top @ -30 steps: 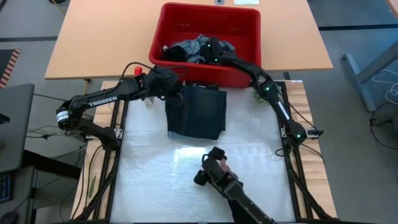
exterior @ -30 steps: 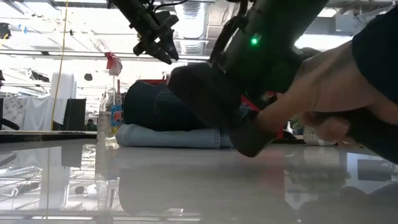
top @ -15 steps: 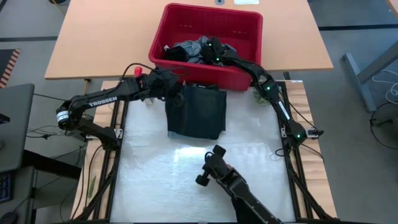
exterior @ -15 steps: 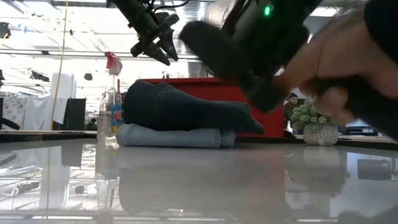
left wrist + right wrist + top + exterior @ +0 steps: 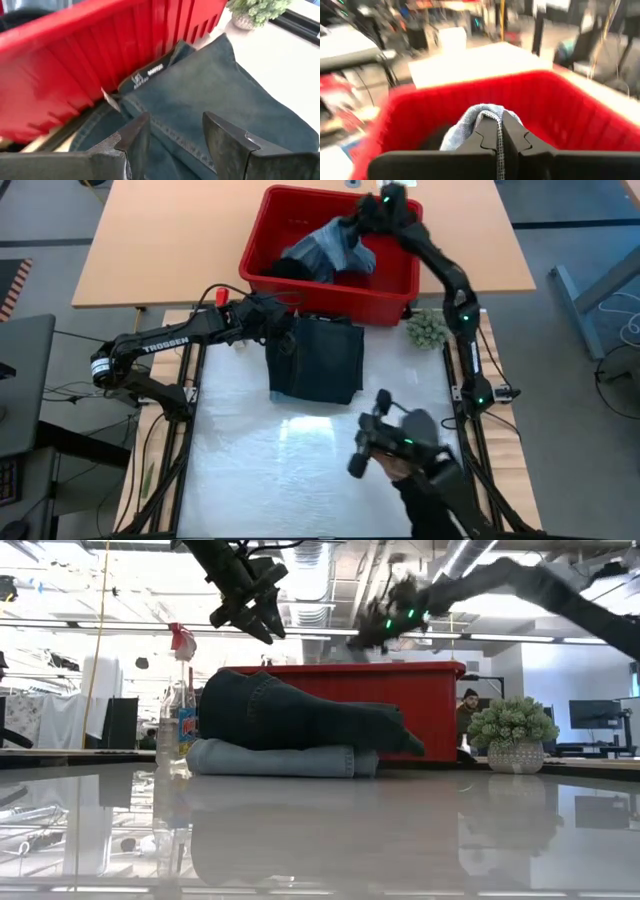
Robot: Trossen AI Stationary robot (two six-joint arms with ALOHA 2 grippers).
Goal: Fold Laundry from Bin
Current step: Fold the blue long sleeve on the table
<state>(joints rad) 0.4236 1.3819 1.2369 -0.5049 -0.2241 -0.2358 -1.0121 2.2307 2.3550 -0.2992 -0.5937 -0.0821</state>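
Raised since the earlier frame, the right gripper (image 5: 375, 208) now sits high over the far rim of the bin (image 5: 385, 292), jaws closed on a grey-blue garment (image 5: 330, 250) that trails down into the tub. Left gripper (image 5: 172, 137) hovers half-open above the folded dark garment (image 5: 318, 358) on the table (image 5: 240, 470), just in front of the bin. Soft, light cloth of this kind probably drapes and stretches; an edge or corner grip should spread it better than a bunched centre pinch.
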